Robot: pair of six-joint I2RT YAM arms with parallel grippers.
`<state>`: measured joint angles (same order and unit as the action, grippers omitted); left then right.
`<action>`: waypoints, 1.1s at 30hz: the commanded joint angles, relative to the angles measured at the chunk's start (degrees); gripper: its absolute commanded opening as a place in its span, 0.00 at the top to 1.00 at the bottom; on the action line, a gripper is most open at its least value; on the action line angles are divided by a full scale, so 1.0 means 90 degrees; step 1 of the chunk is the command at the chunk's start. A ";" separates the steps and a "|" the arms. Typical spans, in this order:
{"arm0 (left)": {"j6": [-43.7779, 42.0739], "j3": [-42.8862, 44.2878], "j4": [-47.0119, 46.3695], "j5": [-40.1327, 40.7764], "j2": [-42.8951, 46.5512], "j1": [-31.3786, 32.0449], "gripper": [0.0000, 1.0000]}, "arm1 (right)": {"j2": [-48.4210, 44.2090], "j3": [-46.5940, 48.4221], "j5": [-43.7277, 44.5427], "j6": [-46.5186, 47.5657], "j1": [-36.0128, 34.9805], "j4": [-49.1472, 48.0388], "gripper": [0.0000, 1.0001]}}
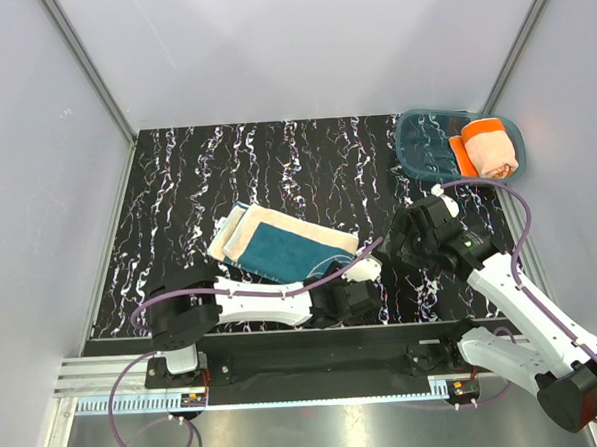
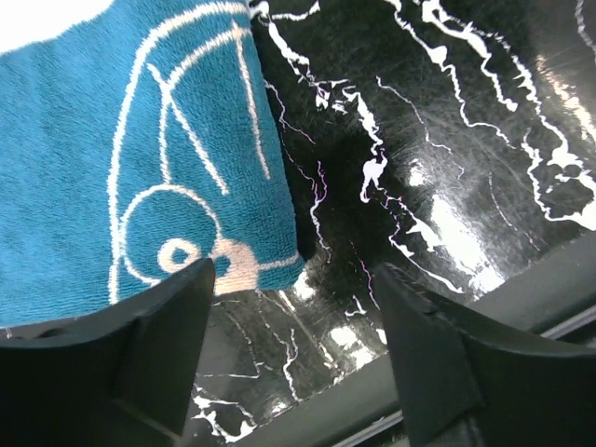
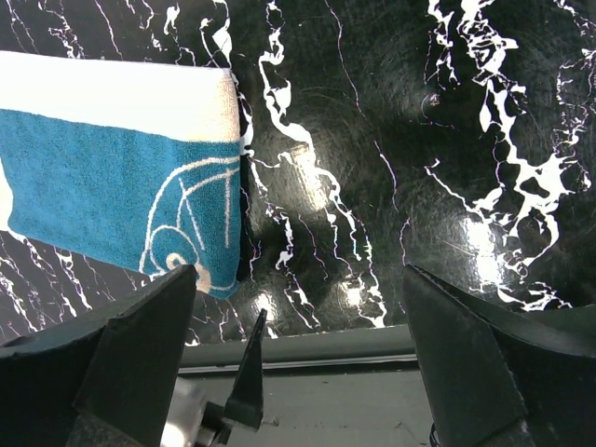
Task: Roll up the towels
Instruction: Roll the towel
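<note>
Towels first, seen from the top. The dark teal towel point(image 1: 283, 250) lies flat on the black table point(image 1: 177, 190), near the middle. It lies slanted, and part of its cream back shows along the far side. The orange towel point(image 1: 491, 148) sits bundled up in the blue tray point(image 1: 419, 142) at the far right corner, well apart from the teal one. The left arm point(image 1: 253, 304) lies low along the near edge and reaches toward the near right corner of the teal towel. The right arm point(image 1: 501, 273) bends in from the right side.

From the left wrist, the left gripper point(image 2: 296, 268) has its two fingers apart with part of the teal towel between them. A corner of the teal towel with white lines lies just by the left finger point(image 2: 158, 345). I cannot tell if that finger touches it.

From the right wrist, the right gripper point(image 3: 300, 270) is wide apart and holds nothing. The teal towel's edge lies by its left finger point(image 3: 140, 354), with the cream strip on the far side.
</note>
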<state>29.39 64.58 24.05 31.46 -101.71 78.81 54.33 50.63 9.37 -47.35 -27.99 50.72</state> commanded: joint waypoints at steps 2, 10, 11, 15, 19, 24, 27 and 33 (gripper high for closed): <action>0.0055 0.0364 -0.0300 0.0175 -0.0192 0.0013 0.30 | -0.0050 -0.0040 -0.0064 -0.0071 0.0043 -0.0206 0.04; 0.0152 0.0520 -0.0036 0.0371 -0.0466 -0.0006 0.39 | -0.0001 -0.0098 -0.0093 -0.0071 0.0043 -0.0274 0.05; 0.0230 0.0549 0.0080 0.0410 -0.0544 -0.0006 0.39 | 0.0009 -0.0089 -0.0093 -0.0061 0.0043 -0.0274 0.05; 0.0387 0.0413 0.0052 0.0469 -0.0506 -0.0016 0.41 | 0.0077 -0.0079 -0.0103 -0.0051 0.0043 -0.0294 0.06; 0.0475 0.0257 -0.0006 0.0450 -0.0476 -0.0084 0.42 | 0.0097 -0.0079 -0.0132 -0.0032 0.0043 -0.0323 0.06; 0.0533 0.0003 -0.0182 0.0333 -0.0505 -0.0162 0.50 | 0.0126 -0.0050 -0.0142 0.0007 0.0043 -0.0304 0.07; 0.0621 -0.0153 -0.0309 0.0216 -0.0486 -0.0221 0.52 | 0.0136 -0.0020 -0.0093 0.0027 0.0043 -0.0274 0.07; 0.0729 -0.0524 -0.0592 0.0000 -0.0457 -0.0309 0.62 | 0.0145 -0.0001 -0.0074 0.0017 0.0034 -0.0255 0.08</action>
<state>34.54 62.41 20.32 33.06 -105.75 76.88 55.51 49.80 7.92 -47.33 -27.99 49.17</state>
